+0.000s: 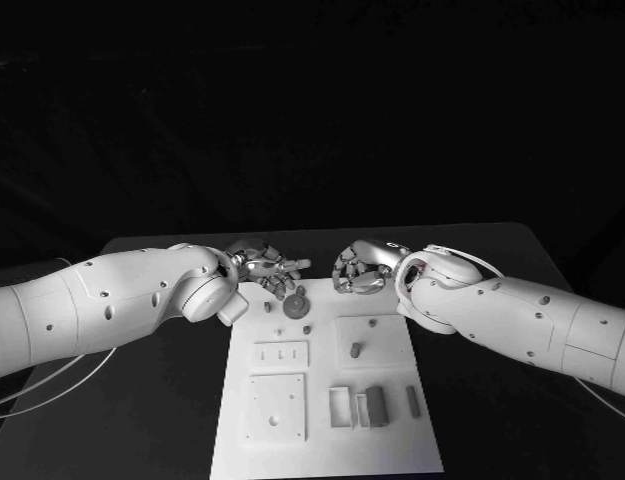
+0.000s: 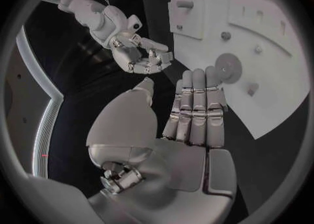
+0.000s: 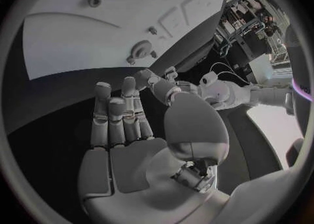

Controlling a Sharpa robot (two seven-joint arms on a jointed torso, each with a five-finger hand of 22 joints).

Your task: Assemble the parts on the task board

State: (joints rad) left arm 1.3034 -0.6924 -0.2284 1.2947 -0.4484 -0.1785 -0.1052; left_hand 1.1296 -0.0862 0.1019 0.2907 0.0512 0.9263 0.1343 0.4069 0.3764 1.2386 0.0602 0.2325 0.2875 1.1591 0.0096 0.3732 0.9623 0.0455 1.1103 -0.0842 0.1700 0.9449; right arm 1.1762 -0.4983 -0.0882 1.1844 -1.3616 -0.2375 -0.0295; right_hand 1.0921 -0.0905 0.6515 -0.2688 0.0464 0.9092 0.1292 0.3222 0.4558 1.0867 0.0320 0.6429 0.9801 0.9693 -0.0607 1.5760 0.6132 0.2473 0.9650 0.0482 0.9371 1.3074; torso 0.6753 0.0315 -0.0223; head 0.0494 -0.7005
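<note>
- We see the left arm (image 1: 96, 305) coming in from the picture's left in the head view and the right arm (image 1: 543, 325) from its right, both angled in toward the far end of the task board (image 1: 327, 440), so that the two hands sit near each other but apart.
- The task board lies lengthwise in the middle of the black table (image 1: 139, 420), a long white plate with raised square panels and slots along it.
- Our left hand (image 1: 266, 268) hangs over the board's far left corner; in the left wrist view its fingers (image 2: 196, 109) lie straight and side by side with the thumb set apart, holding nothing.
- Our right hand (image 1: 361, 270) sits just beyond the board's far edge; the head view shows it curled, while the right wrist view shows the fingers (image 3: 118, 114) extended upright over an empty palm.
- The left wrist view also shows the right hand (image 2: 141, 54) from the front, fingers bent inward with nothing in them.
- The right wrist view gives the board's far end from the opposite side, with the left hand (image 3: 164, 85) at its corner.
- A round disc part (image 1: 296, 308) lies flat on the board's far end, close under the left fingertips in the left wrist view (image 2: 229, 68); they do not touch.
- A short peg (image 1: 355, 349) stands upright in the square panel to its right.
- Dark narrow blocks (image 1: 377, 406) sit in slots at the board's near right.
</note>
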